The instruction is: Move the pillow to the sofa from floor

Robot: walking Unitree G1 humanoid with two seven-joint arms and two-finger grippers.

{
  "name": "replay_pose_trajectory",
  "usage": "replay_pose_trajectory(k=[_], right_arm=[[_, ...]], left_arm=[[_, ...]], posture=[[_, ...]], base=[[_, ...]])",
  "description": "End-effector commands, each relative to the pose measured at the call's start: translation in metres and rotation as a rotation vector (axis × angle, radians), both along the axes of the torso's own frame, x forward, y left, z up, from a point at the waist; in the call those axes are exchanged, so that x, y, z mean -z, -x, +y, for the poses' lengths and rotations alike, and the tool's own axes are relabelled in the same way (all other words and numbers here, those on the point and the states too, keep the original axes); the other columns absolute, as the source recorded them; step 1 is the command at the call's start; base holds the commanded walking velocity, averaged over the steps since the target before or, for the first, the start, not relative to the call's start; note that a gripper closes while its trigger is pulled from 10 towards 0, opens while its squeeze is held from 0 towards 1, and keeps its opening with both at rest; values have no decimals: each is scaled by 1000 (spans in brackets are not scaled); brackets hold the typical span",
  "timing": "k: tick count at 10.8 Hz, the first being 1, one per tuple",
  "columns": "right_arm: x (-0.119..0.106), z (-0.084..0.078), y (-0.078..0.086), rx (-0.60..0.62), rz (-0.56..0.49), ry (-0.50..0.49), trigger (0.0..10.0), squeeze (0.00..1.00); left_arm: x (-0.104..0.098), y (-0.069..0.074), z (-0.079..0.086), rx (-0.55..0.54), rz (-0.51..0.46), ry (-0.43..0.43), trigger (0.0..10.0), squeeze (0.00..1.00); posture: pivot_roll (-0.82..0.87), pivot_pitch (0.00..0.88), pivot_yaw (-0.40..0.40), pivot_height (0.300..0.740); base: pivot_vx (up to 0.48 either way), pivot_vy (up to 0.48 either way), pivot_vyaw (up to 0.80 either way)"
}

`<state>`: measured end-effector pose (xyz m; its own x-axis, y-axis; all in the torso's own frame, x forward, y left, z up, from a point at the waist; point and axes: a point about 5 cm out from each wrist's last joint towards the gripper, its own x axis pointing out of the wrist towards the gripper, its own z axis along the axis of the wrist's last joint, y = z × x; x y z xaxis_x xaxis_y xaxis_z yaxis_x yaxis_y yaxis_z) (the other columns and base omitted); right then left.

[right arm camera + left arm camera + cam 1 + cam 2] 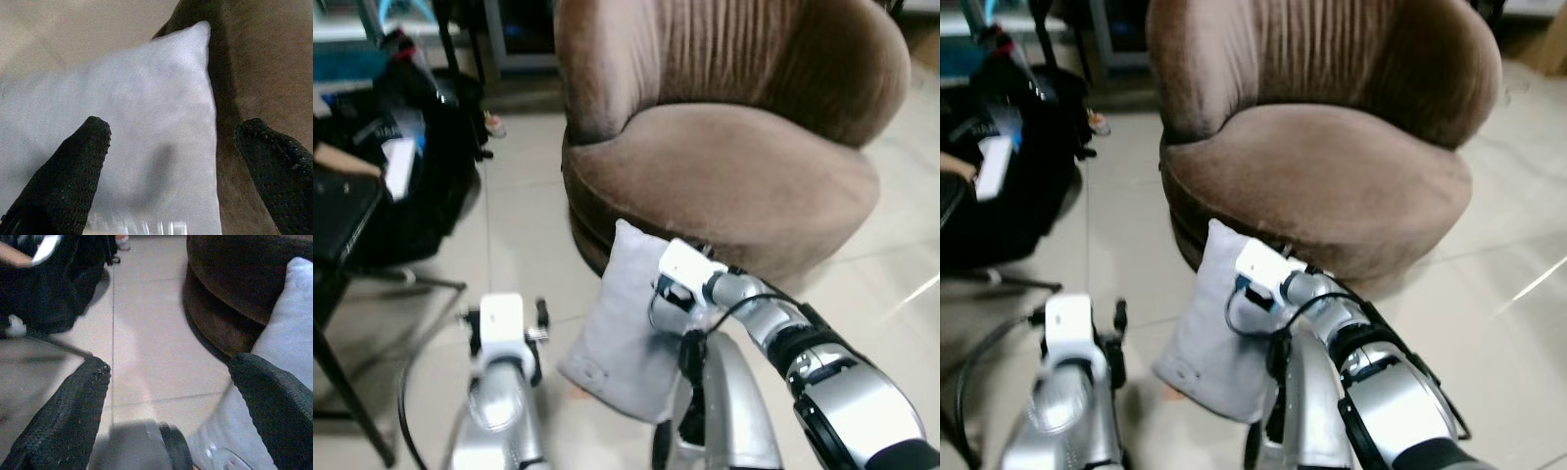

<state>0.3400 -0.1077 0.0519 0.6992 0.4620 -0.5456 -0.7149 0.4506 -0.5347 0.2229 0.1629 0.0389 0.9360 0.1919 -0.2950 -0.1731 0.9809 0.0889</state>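
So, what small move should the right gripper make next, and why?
Probably ease the right gripper forward and close it on the pillow. Its fingers are open just short of the pillow, which leans upright on the floor against the sofa.

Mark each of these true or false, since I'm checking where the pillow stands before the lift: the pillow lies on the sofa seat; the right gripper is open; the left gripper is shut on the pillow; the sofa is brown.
1. The pillow lies on the sofa seat. False: it stands on the floor, leaning against the sofa's base.
2. The right gripper is open. True: its fingers spread before the pillow.
3. The left gripper is shut on the pillow. False: it is open beside it.
4. The sofa is brown. True.
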Motion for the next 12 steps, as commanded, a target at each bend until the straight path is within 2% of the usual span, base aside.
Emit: replay_pose_trajectory(k=[1,3,5,6,8,9,10,11,12], right_arm=[[5,-12,1,-26,8,121,10000,0],[12,-18,5,-51,17,208,10000,0],[7,-16,2,-33,15,183,10000,0],[6,-13,1,-54,5,211,10000,0],[8,0,3,-166,-28,307,10000,0],[5,15,4,-239,-53,311,10000,0],[3,20,3,-231,-55,280,10000,0],[0,15,-1,-19,46,16,10000,0],[1,10,0,89,99,-156,10000,0]], left_arm=[[-11,2,-9,-11,-30,12,10000,0],[-23,14,-23,-40,-49,47,10000,0],[-34,19,-30,-41,-56,52,10000,0],[-36,20,-30,-35,-56,51,10000,0],[-38,22,-34,-25,-46,53,10000,0],[-38,22,-37,-17,-39,57,10000,0],[-35,21,-38,-2,-28,55,10000,0],[-23,17,-20,41,21,27,10000,0],[-11,8,7,37,59,8,10000,0]], posture=[[89,5,-176,403],[90,58,-226,403],[102,65,-238,403],[98,65,-235,403],[99,71,-233,403],[99,70,-235,403],[95,62,-235,403],[83,42,-189,403],[64,5,-140,403]], base=[[0,0,0],[0,0,0],[0,0,0],[0,0,0],[0,0,0],[0,0,0],[0,0,0],[0,0,0],[0,0,0]])
